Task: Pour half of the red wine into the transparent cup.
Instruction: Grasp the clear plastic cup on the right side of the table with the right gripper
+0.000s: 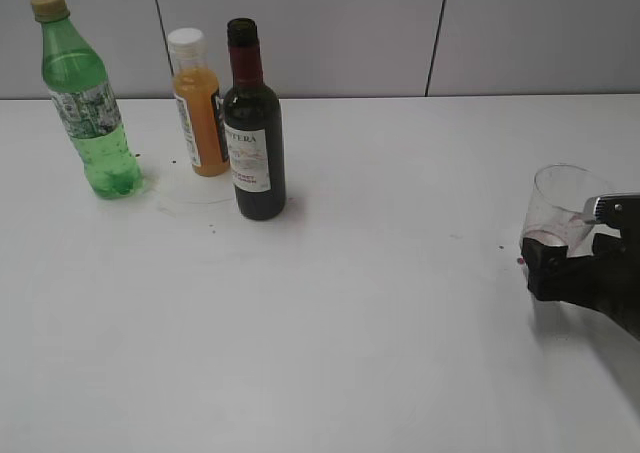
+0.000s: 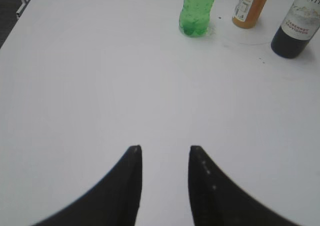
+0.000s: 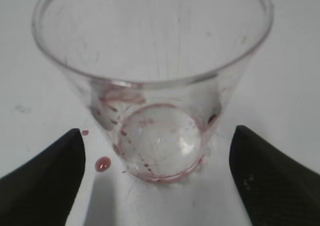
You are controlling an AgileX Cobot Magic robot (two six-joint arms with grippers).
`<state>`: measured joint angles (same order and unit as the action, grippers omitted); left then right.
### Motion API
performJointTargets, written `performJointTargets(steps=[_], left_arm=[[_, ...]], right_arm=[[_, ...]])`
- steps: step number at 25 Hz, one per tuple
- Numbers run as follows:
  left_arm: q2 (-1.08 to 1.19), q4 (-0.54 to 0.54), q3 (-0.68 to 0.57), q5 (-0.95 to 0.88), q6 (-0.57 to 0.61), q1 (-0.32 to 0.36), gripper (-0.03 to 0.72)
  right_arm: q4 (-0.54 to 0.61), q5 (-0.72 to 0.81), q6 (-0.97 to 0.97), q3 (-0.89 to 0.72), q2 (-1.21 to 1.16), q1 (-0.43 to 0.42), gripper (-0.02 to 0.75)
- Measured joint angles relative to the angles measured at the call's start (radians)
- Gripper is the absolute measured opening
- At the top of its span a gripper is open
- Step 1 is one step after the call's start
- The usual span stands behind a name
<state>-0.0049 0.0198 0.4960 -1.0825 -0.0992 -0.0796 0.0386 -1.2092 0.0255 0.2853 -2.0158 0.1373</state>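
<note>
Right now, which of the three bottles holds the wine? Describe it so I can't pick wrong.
Look at the back left of the white table, where three bottles stand together. The wine bottle is the rightmost and nearest: dark glass, white label, dark red neck foil, no cap, unlike the orange juice bottle and the green soda bottle.

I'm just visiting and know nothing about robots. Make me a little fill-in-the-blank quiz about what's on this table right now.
1. The cup stands between the open fingers of the ____ gripper.
2. The wine bottle has no cap; the juice bottle behind it has a ____ cap.
3. The soda bottle is the colour ____.
4. The left gripper holds ____.

Missing words: right; white; green; nothing
</note>
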Motion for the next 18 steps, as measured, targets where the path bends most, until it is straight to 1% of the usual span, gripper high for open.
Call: performJointTargets(steps=[10, 18], left_arm=[[0.000, 0.000, 0.000, 0.000, 0.000, 0.000, 0.239], [0.000, 0.000, 0.000, 0.000, 0.000, 0.000, 0.239]], right_arm=[[0.017, -0.003, 0.002, 0.054, -0.087, 0.000, 0.692], [0.018, -0.034, 0.002, 0.106, -0.138, 0.000, 0.689]])
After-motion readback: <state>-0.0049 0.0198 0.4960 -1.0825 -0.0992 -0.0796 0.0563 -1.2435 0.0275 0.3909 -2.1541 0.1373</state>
